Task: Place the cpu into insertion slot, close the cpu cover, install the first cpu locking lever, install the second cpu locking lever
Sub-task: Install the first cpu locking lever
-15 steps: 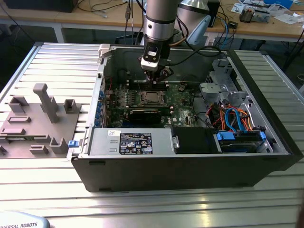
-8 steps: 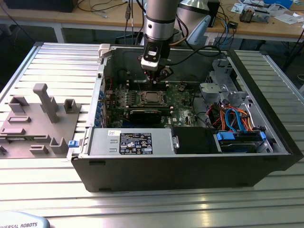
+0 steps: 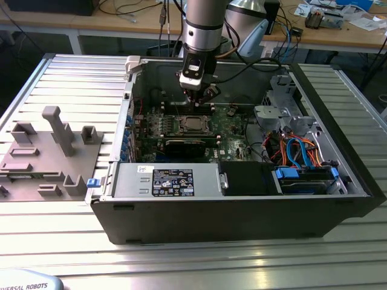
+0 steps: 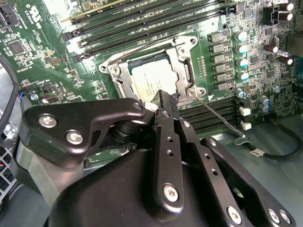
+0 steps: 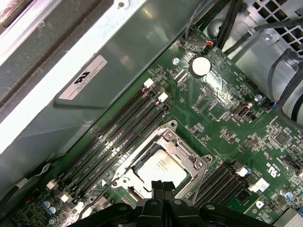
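Observation:
The cpu (image 4: 152,78) (image 5: 160,168), its silver top facing up, lies in the insertion slot (image 3: 193,125) on the green board. The cpu cover (image 4: 185,60) (image 5: 182,147), a silvery frame, lies flat around it, and the chip shows through its window. A thin wire lever (image 4: 220,120) (image 5: 201,176) angles away from one socket corner over the black card slots, with its hooked end free. A second wire lever (image 4: 142,47) runs along another side of the socket. My gripper (image 3: 201,98) (image 4: 161,98) (image 5: 160,186) hangs just above the socket's edge, shut, with nothing in it.
The board sits deep in an open computer case (image 3: 357,181) on a ribbed metal table. Long black memory slots (image 5: 118,137) flank the socket. Cables (image 3: 296,148) and a drive cage fill the exterior view's right. A grey fixture (image 3: 57,130) stands outside at the exterior view's left.

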Robot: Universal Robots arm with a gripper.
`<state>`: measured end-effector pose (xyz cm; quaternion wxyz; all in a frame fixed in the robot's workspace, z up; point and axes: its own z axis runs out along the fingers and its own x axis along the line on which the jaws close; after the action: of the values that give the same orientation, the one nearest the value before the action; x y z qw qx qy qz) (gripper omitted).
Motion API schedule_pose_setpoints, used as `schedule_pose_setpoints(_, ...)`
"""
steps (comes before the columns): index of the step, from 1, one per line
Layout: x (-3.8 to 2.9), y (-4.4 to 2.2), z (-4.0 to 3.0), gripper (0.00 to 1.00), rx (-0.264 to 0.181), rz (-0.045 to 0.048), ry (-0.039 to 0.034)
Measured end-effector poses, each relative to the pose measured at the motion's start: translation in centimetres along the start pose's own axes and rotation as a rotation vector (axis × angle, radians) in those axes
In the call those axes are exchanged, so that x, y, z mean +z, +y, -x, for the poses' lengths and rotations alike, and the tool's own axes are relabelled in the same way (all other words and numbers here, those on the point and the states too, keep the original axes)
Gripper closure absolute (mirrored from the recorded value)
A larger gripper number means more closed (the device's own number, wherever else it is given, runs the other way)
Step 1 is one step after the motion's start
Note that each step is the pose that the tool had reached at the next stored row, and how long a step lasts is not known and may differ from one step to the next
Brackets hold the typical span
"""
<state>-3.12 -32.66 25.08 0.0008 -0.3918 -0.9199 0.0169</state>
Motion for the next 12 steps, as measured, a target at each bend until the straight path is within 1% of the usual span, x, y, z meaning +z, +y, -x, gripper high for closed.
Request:
schedule_pose_setpoints(6,0.00,-0.01,0.00,0.89,-0.007,0.0000,-0.0002)
schedule_pose_setpoints(12,0.00,-0.01,0.00,0.89,-0.031,0.0003,-0.0010)
